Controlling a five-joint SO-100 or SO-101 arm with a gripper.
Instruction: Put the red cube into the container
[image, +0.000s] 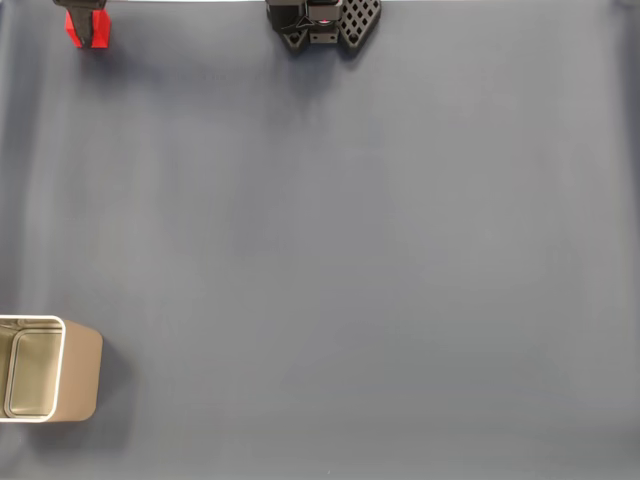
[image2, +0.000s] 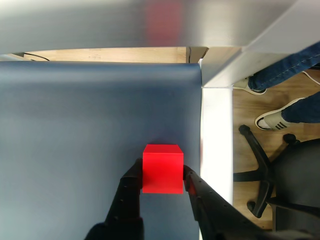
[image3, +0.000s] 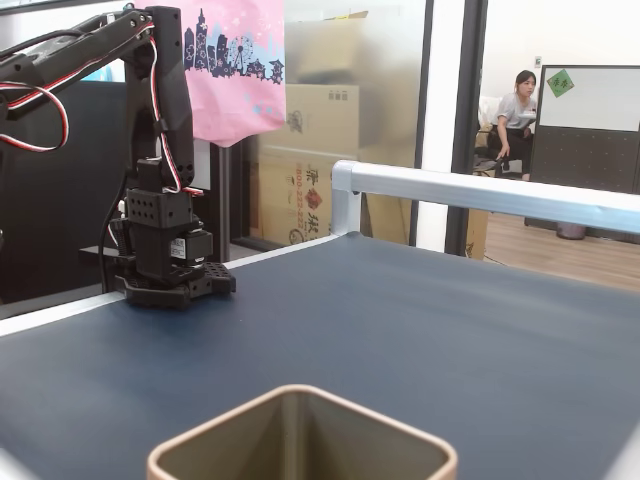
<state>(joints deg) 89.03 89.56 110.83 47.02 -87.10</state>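
Black jaws gripping matte red cube (image2: 162, 168)

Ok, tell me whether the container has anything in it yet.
Empty. The container shows only bare metallic inside from above; the red cube sits between the gripper fingers, elsewhere.

Your red cube (image2: 162, 169) has matte, smooth faces that look like plastic, gripped between the hand's (image2: 161, 184) black, slightly glossy plastic fingers (image2: 131, 192). The counter (image: 350, 250) wears a dark blue, matte, cloth-like mat. At eight o'clock in a fixed view, the container (image: 80, 372) shows satin beige metal walls, a pale rim and a dull metallic inside. The arm's base (image3: 172, 285) is matte black plastic.
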